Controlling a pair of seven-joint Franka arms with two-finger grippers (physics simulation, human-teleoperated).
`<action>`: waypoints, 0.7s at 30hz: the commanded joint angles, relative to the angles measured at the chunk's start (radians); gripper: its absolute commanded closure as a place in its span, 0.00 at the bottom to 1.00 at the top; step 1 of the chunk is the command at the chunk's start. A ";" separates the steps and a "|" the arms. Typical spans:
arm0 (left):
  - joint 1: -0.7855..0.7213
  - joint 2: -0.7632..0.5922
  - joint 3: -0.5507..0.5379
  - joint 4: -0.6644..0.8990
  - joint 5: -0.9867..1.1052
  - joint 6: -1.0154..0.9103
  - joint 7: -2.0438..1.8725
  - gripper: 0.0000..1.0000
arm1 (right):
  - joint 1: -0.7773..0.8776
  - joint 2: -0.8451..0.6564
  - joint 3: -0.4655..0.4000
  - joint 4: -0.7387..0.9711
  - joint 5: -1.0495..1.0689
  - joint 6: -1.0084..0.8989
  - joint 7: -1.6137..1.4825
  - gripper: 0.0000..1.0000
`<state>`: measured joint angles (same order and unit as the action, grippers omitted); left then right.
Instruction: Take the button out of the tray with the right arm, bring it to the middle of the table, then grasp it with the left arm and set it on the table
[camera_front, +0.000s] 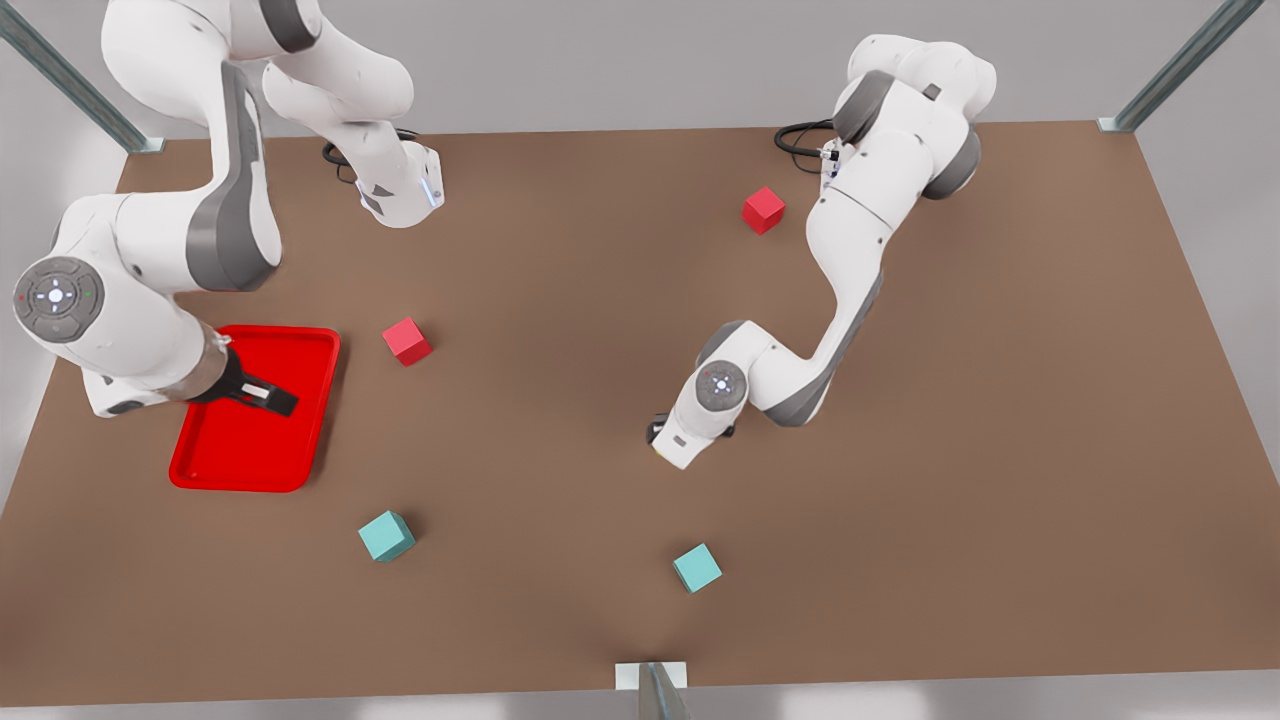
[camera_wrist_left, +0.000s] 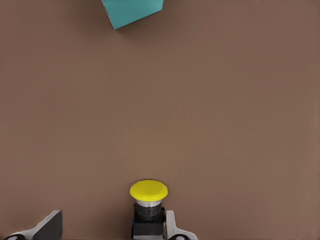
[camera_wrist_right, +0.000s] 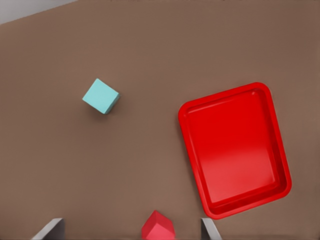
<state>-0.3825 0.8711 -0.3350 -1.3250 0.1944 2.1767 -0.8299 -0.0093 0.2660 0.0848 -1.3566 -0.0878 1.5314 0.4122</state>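
Lighting: bright, even, diffuse from above; clean simulator render.
Detail: the desk (camera_front: 1000, 400) is showing matte brown with no glare; cubes are casting small soft shadows, as beside the teal cube (camera_front: 387, 536); the red tray (camera_wrist_right: 235, 150) is carrying a pale sheen across its floor; the yellow button (camera_wrist_left: 148, 192) is reading crisp; edges are staying straight and undistorted.

Plain pale grey surround (camera_front: 620, 60) behind and beside the work surface — grey metal frame struts slanting in at the far corners (camera_front: 70, 85), (camera_front: 1180, 65), another post at the near edge (camera_front: 655, 690) — light soft, even.
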 joint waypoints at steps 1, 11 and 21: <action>-0.012 -0.001 0.001 0.001 0.008 0.063 -0.756 0.00 | 0.006 -0.001 0.004 0.008 0.008 -0.060 -0.340 0.00; -0.067 -0.003 0.001 -0.071 0.054 0.064 -0.331 0.00 | -0.021 0.007 -0.003 0.010 0.016 -0.057 -0.342 0.00; -0.065 0.051 0.001 -0.042 0.048 0.089 -0.095 0.00 | -0.024 0.007 -0.003 0.010 0.034 -0.057 -0.342 0.00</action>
<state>-0.4473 0.9198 -0.3342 -1.3691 0.2417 2.2498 -1.0268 -0.0335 0.2742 0.0812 -1.3480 -0.0554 1.4761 0.1772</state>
